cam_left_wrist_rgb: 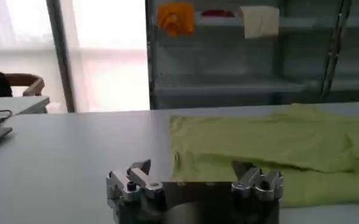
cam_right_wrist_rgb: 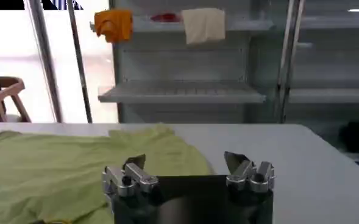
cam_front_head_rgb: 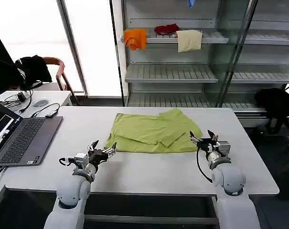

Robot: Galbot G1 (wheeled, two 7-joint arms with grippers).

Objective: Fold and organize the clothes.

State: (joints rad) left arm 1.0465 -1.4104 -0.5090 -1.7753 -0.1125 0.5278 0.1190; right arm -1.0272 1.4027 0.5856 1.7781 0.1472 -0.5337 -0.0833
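Note:
The clothes, a lime yellow-green T-shirt [cam_front_head_rgb: 154, 132], lie partly folded on the middle of the white table [cam_front_head_rgb: 135, 167], with layers overlapping and a sleeve lying toward the far right. My left gripper [cam_front_head_rgb: 103, 150] hovers at the shirt's near left corner, open and holding nothing. My right gripper [cam_front_head_rgb: 202, 138] sits at the shirt's near right corner, open too. In the left wrist view the T-shirt [cam_left_wrist_rgb: 270, 149] spreads just beyond the left gripper [cam_left_wrist_rgb: 194, 170]. From the right wrist, the T-shirt [cam_right_wrist_rgb: 63, 167] lies beyond the right gripper [cam_right_wrist_rgb: 188, 163], off to one side.
An open laptop [cam_front_head_rgb: 15, 136] with cables sits on the table's left end. Behind the table a shelf rack [cam_front_head_rgb: 173, 71] carries orange [cam_front_head_rgb: 135, 38], red [cam_front_head_rgb: 166, 29] and cream [cam_front_head_rgb: 189, 40] cloths. A chair with a black garment [cam_front_head_rgb: 35, 67] stands at the far left.

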